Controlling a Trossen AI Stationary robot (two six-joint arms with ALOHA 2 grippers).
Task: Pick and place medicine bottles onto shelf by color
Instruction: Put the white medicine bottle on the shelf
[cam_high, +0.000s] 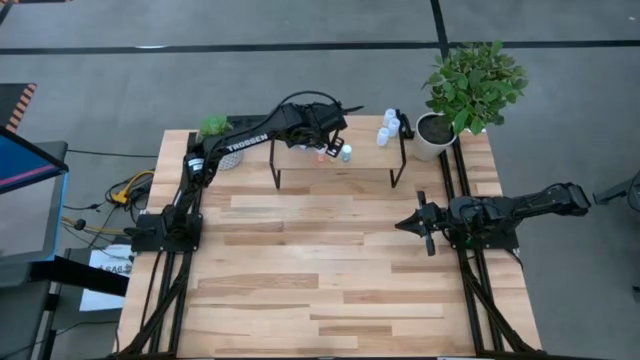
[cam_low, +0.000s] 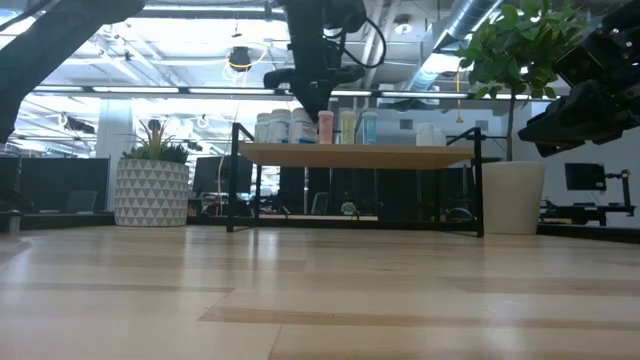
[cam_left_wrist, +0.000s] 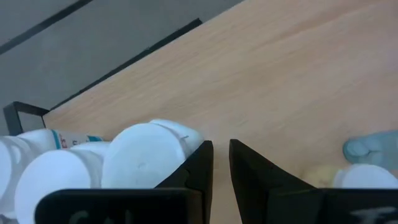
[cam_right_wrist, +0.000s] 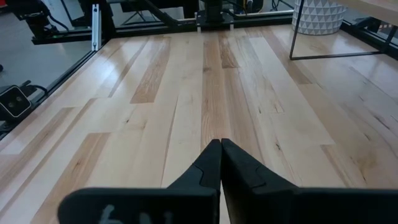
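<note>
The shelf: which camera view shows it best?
The low view: the shelf shows side-on, with its legs and the bottles in a row on top. The high view shows it partly under the left arm, the left wrist view its board with bottles and a bit of its frame, the right wrist view one leg.

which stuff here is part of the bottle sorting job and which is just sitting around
Part of the job:
- medicine bottles on the shelf
- shelf
- left gripper, shut, above the shelf
- right gripper, shut, waiting over the table's right side

Just sitting around:
- leafy plant in a white pot
- small plant in a patterned pot
</note>
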